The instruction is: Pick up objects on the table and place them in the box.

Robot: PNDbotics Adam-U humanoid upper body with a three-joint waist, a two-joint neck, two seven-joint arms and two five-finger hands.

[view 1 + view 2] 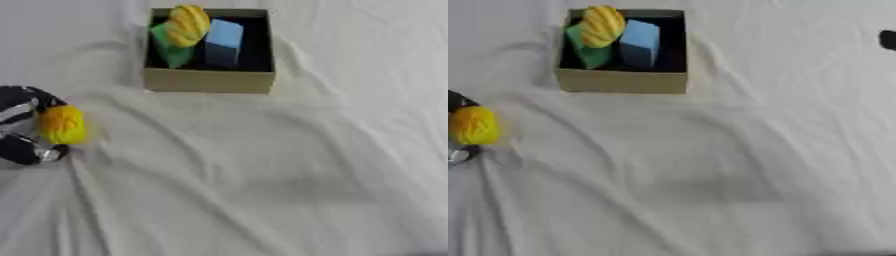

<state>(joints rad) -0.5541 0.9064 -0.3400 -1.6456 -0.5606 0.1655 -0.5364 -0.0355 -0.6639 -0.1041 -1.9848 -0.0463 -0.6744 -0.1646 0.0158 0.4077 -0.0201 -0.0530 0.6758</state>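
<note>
An open cardboard box (208,80) with a dark inside stands at the top centre of the white cloth. In it are a yellow ridged object (188,25) leaning at the left rim, a green object (169,47) under it, and a light blue block (224,40) standing on end. At the left edge my left hand (22,132) is curled round a round yellow object (63,125), which sits between its black fingers just above the cloth, well to the lower left of the box.
A wrinkled white cloth (262,175) covers the whole table. A small black shape (888,40) shows at the right edge in the right eye view; I cannot make out what it is.
</note>
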